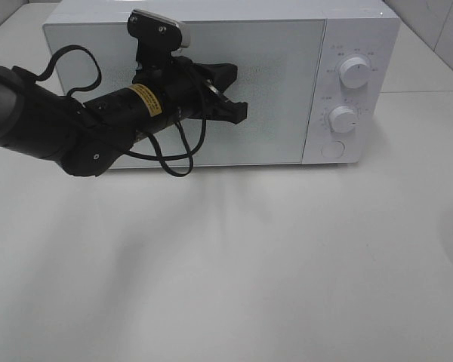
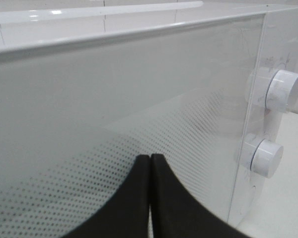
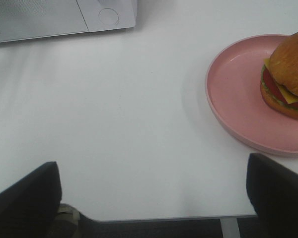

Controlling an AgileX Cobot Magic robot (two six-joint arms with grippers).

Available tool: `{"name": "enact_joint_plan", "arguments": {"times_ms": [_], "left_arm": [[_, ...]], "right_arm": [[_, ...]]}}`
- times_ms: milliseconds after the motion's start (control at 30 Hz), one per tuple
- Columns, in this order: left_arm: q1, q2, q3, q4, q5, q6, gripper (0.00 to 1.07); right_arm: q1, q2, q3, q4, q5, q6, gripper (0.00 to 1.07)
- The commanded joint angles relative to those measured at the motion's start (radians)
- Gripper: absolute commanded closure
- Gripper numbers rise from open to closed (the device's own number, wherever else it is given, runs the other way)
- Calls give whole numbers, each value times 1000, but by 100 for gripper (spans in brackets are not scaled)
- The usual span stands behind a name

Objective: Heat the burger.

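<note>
Left black end effector (image 2: 150, 163) is pinched fully closed, empty, just before the white microwave's (image 1: 347, 45) dotted glass door (image 1: 279, 90). Right end effector (image 3: 154, 198) gapes wide, empty, above the white tabletop (image 3: 129, 129); the brown-bunned burger (image 3: 287, 74) sits on a round pink plate (image 3: 233, 89).

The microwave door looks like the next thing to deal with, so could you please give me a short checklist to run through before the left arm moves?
1. Microwave door shut, needs opening: ok, it is shut.
2. Left gripper shut, close in front of the door: ok; contact cannot tell.
3. Release button unobstructed: ok.
4. Burger on the pink plate, upright: ok.
5. Right gripper open, holding nothing, apart from the plate: ok.
6. Table in front of the door free for its swing: ok in the high view.
</note>
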Motion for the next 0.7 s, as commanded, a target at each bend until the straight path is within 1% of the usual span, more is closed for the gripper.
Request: {"name": "enact_joint_plan", "arguments": {"times_ms": [33,100,133,167,200,300,333,367,400,433,467,500,567,600,633,667,700], "left_arm": [[34,-29,-58,-273,84,-17,107],[29,-36,-58,-273,105,-15,107],[16,-61,-58,-273,166,-8,107],[16,-61,-58,-273,166,-8,107],[3,-95,-58,-273,225,1,107],[-5,-120,-58,-272,272,12,107],[-12,-142,-58,-272,316,25,107],[-22,-173,-58,-271,387,52,107],[-22,-173,-58,-271,387,52,107],[-27,-187,-58,-271,429,60,107],[-41,-227,-58,-271,530,78,107],[-41,-227,-58,-271,530,78,107],[-62,-290,-58,-270,696,104,107],[-62,-290,-58,-270,696,104,107],[-77,-332,-58,-270,842,125,107],[-84,-353,-58,-270,914,137,107],[-84,-353,-58,-270,914,137,107]], "right_arm": [[-3,-31,2,3,-4,-3,10],[-3,-31,2,3,-4,-3,10],[-3,-31,2,3,-4,-3,10],[-3,-31,2,3,-4,-3,10],[-3,-31,2,3,-4,-3,10],[-3,-31,2,3,-4,-3,10],[-3,-31,2,3,-4,-3,10],[-3,-31,2,3,-4,-3,10],[-3,-31,2,3,-4,-3,10],[-3,-31,2,3,-4,-3,10],[-3,-31,2,3,-4,-3,10],[-3,-31,2,3,-4,-3,10],[-3,-31,2,3,-4,-3,10],[-3,-31,2,3,-4,-3,10],[-3,-31,2,3,-4,-3,10],[-3,-31,2,3,-4,-3,10],[-3,-31,2,3,-4,-3,10]]}}
